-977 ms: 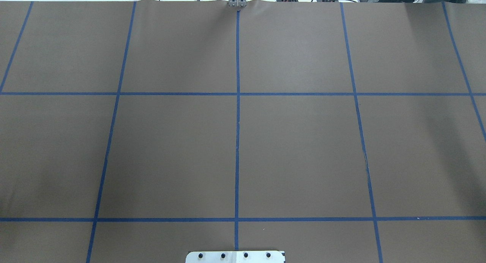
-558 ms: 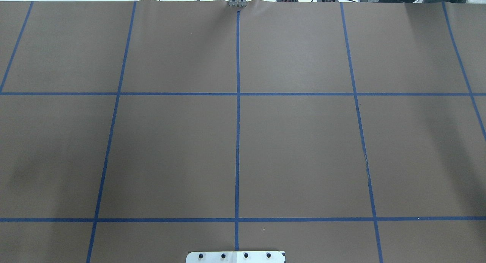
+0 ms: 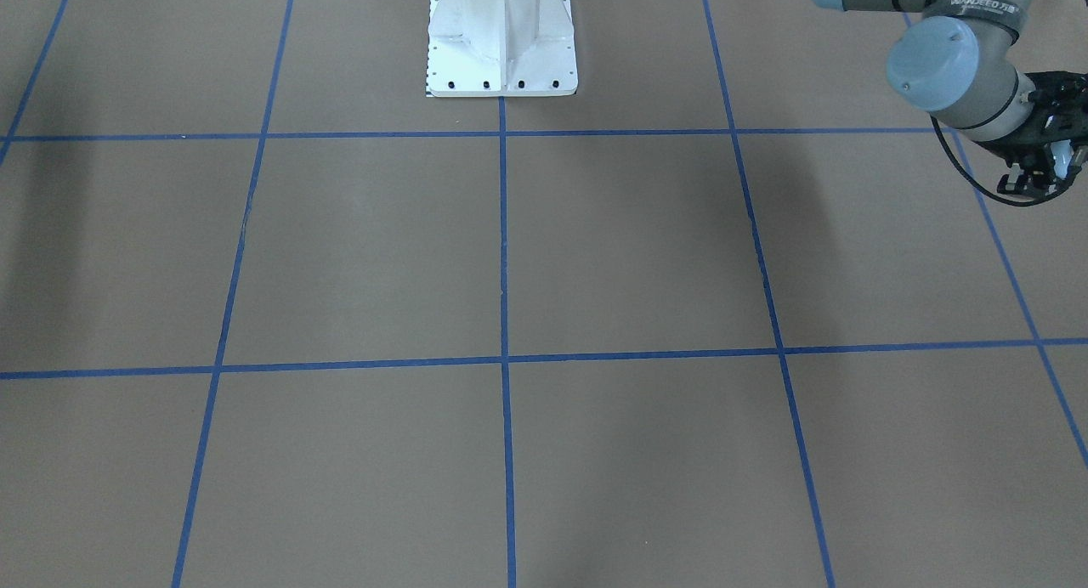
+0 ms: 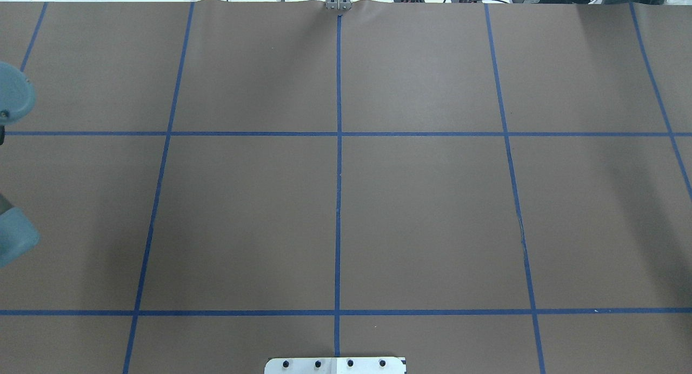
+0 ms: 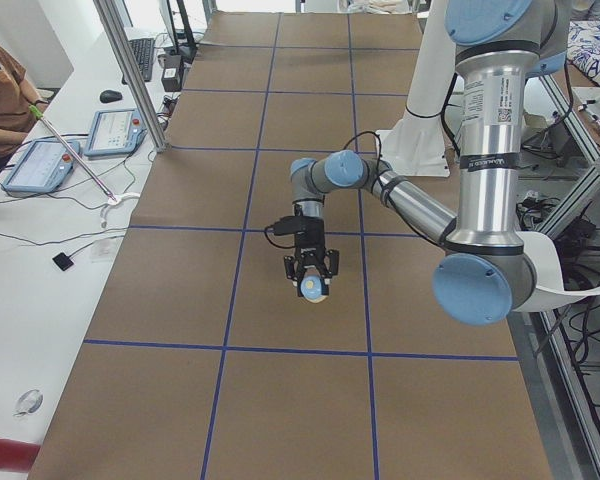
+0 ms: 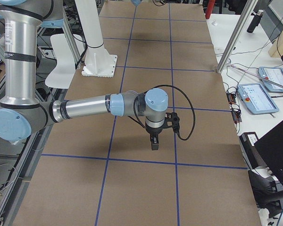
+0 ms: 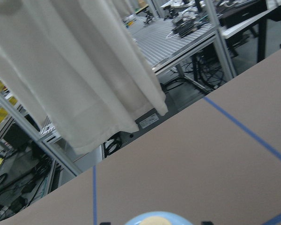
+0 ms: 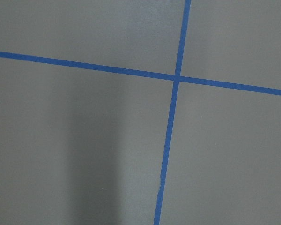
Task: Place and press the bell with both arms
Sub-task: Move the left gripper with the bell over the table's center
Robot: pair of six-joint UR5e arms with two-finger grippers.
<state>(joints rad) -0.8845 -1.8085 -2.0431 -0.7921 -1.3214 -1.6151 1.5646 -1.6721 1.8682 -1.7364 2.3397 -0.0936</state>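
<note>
Pedestal (image 3: pixel 501 44) is standing well clear of the left gripper (image 3: pixel 1047 168) in the front-facing view. That gripper is clamping the bell (image 3: pixel 1060 156), and the arm lettering (image 3: pixel 984 2) is blurring out. Left-side view: the bell is hanging over the brown table (image 5: pixel 280 200). Right-side view: the right gripper (image 6: pixel 153 142) is pointing down, apart or together I cannot tell.

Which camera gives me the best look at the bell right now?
Exterior left: the bell shows clearly, held in the left gripper. The left wrist view catches only its top at the bottom edge, the front-facing view only a pale sliver at the right edge. The others show none of it.
</note>
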